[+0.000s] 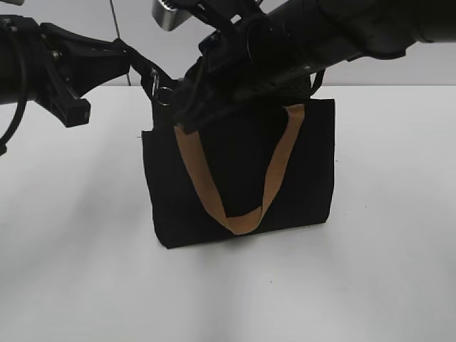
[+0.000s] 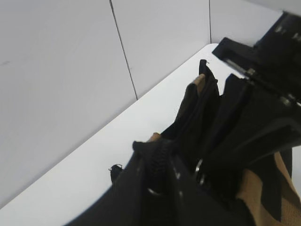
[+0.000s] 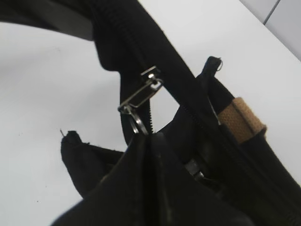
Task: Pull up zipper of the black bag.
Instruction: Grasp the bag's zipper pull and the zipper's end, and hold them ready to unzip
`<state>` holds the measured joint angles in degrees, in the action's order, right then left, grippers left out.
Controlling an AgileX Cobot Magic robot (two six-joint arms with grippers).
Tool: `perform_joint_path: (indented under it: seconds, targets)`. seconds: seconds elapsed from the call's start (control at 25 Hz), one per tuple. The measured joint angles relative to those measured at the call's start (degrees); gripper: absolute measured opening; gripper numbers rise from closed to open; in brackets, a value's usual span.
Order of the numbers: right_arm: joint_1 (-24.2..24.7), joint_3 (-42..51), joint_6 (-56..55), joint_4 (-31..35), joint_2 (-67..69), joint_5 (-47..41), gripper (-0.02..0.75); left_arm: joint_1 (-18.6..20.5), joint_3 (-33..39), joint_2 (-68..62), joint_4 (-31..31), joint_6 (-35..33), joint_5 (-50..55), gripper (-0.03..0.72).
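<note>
The black bag [image 1: 242, 178] stands upright on the white table, one tan strap handle [image 1: 274, 171] hanging down its front. My left gripper [image 1: 134, 60] is shut on the end of the zipper [image 2: 162, 153] at the bag's top left corner and holds it lifted and taut. My right gripper [image 1: 178, 107] reaches over the bag top and is shut on the ring of the silver zipper pull [image 3: 141, 96], which sits near the left end of the zip line [image 1: 163, 92]. In the right wrist view the fingertips [image 3: 146, 139] meet just under the pull. The bag's top edge is hidden behind the right arm.
The white table [image 1: 71, 249] spreads round the bag on all sides. A pale panelled wall [image 2: 70, 70] runs behind it. The right arm [image 1: 342, 28] spans the upper right of the exterior view, and the left arm [image 1: 43, 64] enters from the left.
</note>
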<state>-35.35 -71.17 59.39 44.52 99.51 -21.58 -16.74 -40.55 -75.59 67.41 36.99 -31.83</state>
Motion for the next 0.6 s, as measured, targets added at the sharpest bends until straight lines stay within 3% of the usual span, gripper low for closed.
perform_joint_path:
  seconds: [0.24, 0.6]
  targets:
    - [0.0, 0.1, 0.1, -0.2, -0.9, -4.0, 0.001, 0.0, 0.0, 0.0, 0.0, 0.0, 0.0, 0.064]
    - [0.0, 0.1, 0.1, 3.3, -0.9, -2.3, 0.000, 0.0, 0.0, 0.0, 0.0, 0.0, 0.0, 0.034]
